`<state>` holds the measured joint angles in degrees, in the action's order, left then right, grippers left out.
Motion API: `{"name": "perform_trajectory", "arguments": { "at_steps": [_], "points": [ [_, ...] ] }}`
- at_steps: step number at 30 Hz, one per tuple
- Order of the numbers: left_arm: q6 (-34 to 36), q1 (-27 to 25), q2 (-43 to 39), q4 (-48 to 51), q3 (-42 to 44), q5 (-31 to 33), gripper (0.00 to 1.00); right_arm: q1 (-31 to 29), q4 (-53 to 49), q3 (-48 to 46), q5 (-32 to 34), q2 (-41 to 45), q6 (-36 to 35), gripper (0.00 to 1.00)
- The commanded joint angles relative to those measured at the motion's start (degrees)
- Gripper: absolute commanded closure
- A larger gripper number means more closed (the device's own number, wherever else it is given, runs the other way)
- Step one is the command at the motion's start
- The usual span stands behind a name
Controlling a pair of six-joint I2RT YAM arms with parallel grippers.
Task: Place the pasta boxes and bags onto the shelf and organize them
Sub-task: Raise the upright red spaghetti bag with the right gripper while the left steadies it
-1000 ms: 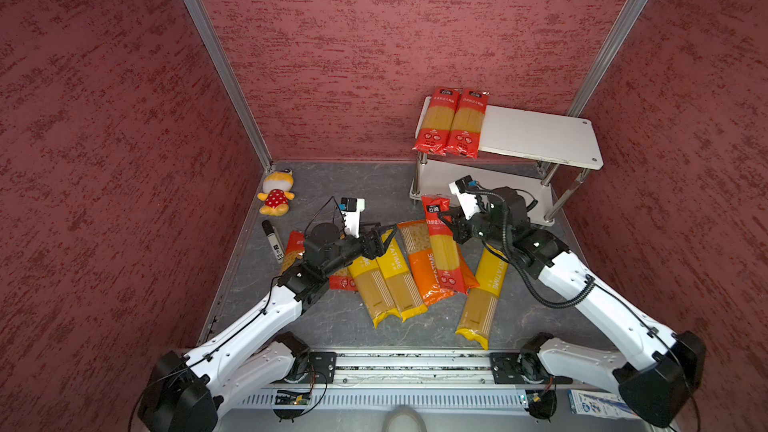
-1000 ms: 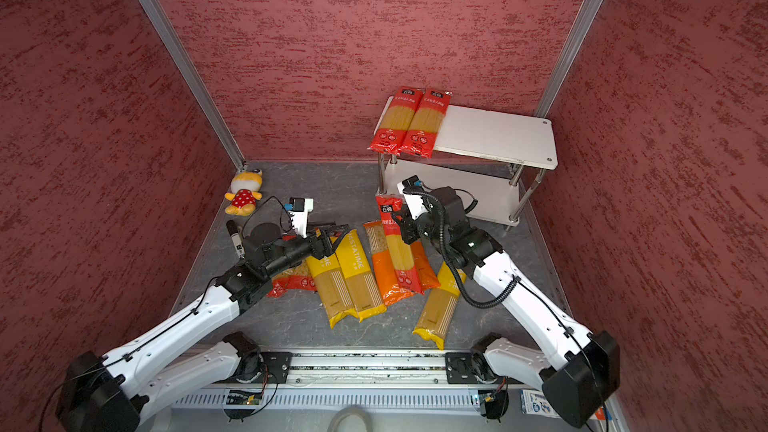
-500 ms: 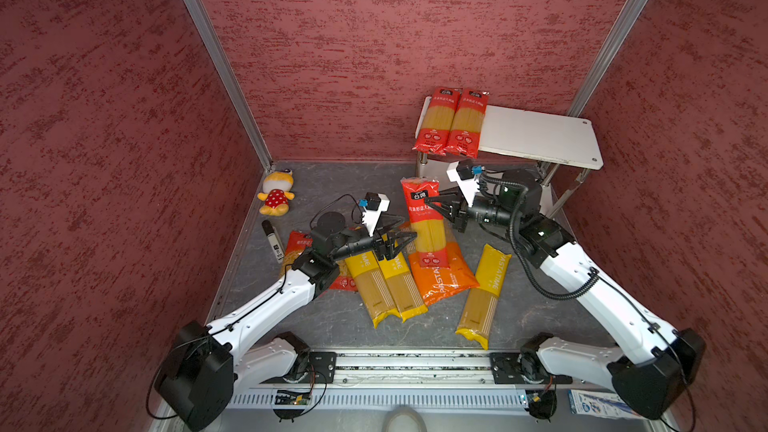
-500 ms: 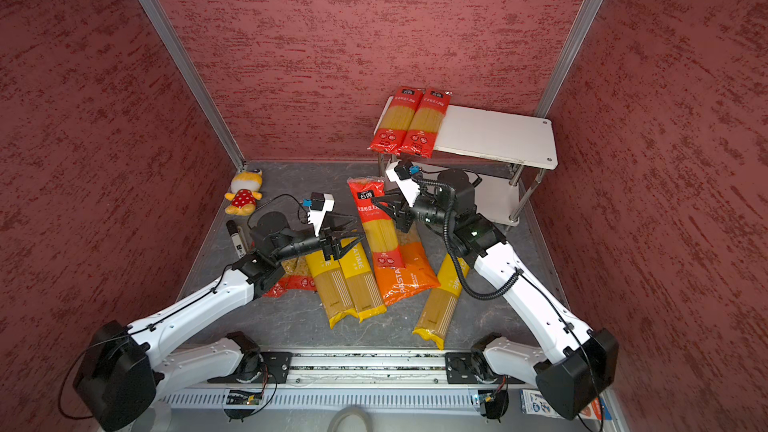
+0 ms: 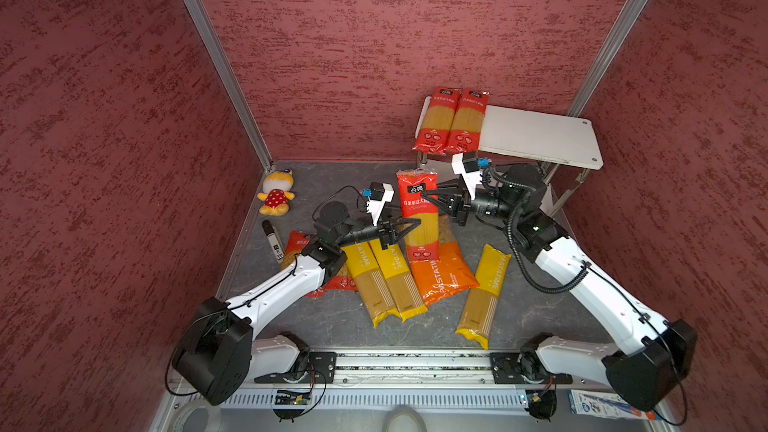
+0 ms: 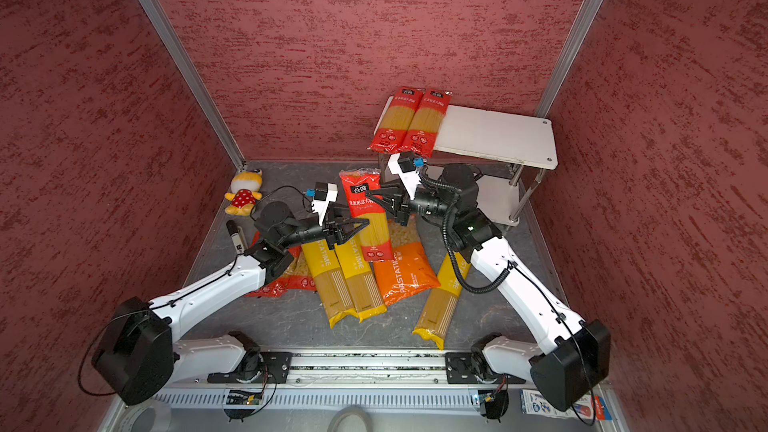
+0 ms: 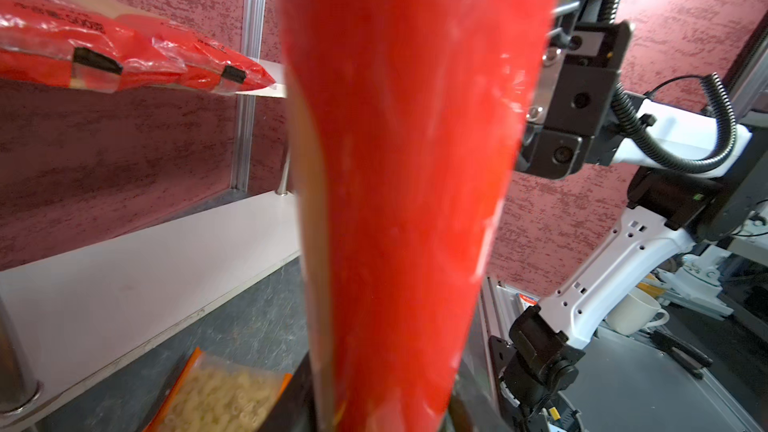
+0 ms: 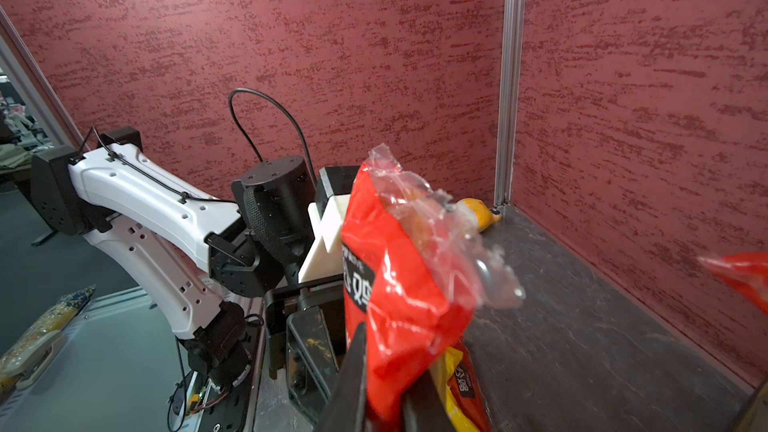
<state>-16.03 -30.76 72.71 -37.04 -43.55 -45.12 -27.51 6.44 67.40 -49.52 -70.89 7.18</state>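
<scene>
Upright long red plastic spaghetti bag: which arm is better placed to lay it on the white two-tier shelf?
Probably right: the right claw grips the red spaghetti bag near its top, close to the white shelf.

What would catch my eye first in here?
A long red spaghetti bag held upright mid-floor, pinched by the right arm's fingers, the left arm's fingers at its other side. Behind it, two matching bags lie on the shelf top; a plush toy sits in the back-left corner.
</scene>
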Motion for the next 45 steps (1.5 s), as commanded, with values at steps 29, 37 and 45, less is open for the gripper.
{"name": "perform_trajectory", "arguments": {
  "at_steps": [29, 37, 45],
  "points": [
    [-12.97, 6.36, -4.37, 1.31, -8.72, 8.79, 1.0, 5.09, 7.19, -26.94, 11.78, 7.74, 15.39, 0.31],
    [-19.53, 6.51, -2.07, 2.62, -13.22, 4.49, 1.0, 2.52, 10.02, -28.55, 10.21, 5.53, 15.66, 0.22],
    [-20.9, 5.63, -2.22, 1.53, -13.21, 4.31, 1.0, 2.07, 16.48, -27.44, 5.89, 3.46, 18.74, 0.25]
  ]
}}
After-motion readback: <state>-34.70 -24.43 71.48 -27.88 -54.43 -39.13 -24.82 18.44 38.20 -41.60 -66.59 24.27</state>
